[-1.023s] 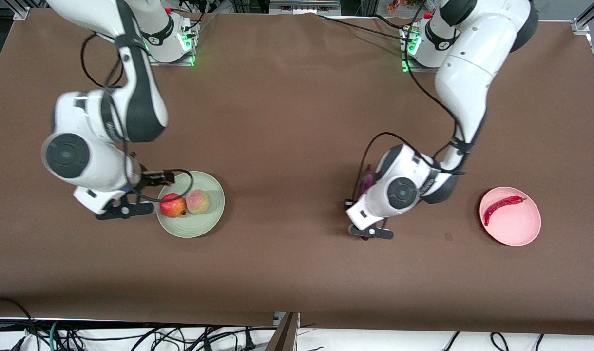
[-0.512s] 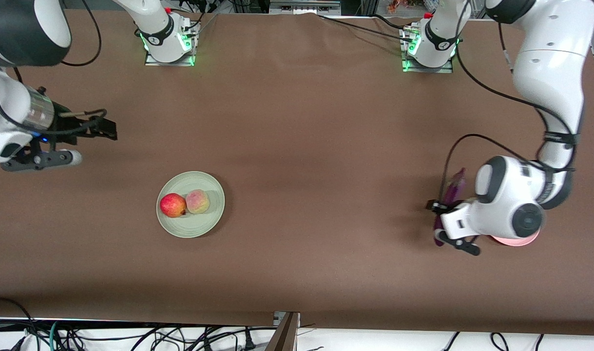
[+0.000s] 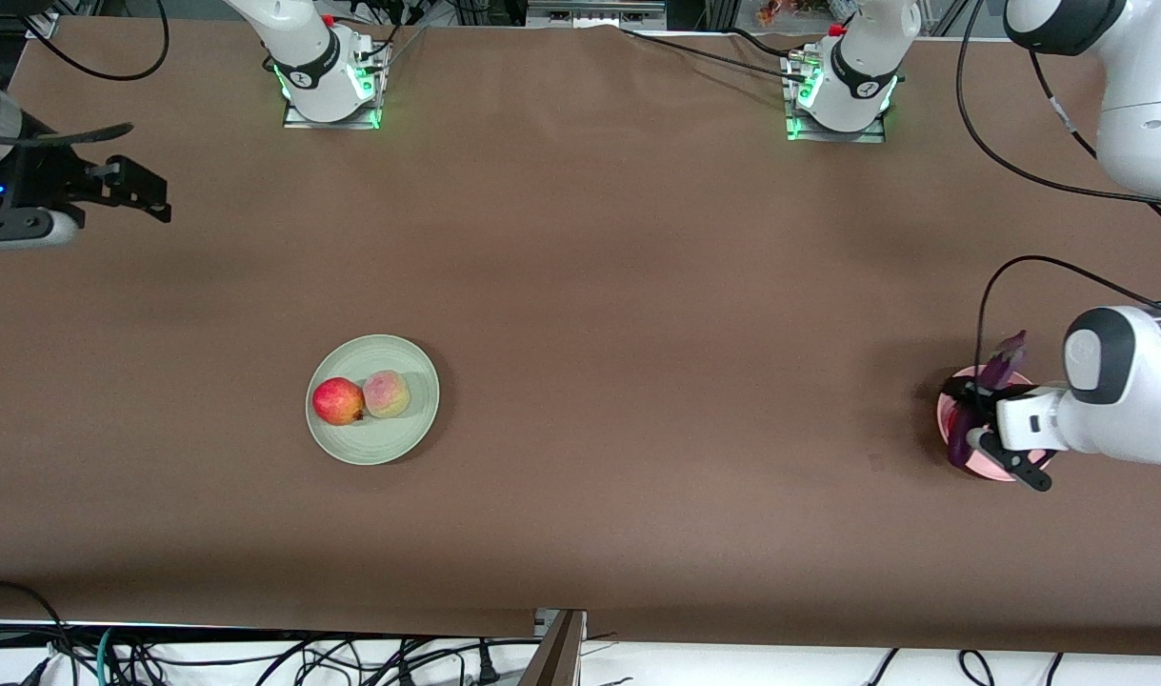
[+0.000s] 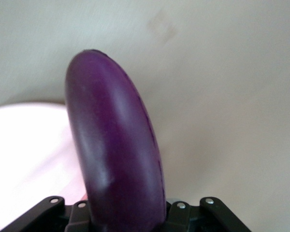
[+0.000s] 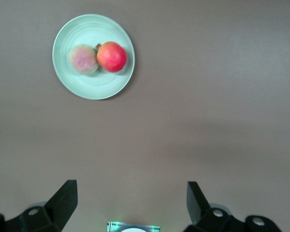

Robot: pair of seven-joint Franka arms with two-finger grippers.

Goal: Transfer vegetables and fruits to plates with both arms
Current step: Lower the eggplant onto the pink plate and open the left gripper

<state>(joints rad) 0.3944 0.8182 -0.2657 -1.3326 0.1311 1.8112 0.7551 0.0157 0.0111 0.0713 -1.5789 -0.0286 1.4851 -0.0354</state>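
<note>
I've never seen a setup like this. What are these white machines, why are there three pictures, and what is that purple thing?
These are two robot arms bolted along one edge of a brown table. The wide picture looks down from a high camera facing them; the other two come from small cameras on each arm's wrist.

The purple thing is an eggplant. The left arm's tool is shut on it and holds it over a pink plate, at the left arm's end of the table.

The right arm waits, its tool open and empty in the air, at the right arm's end of the table.

A green plate on the table holds a red fruit and a peach-like fruit, touching.
</note>
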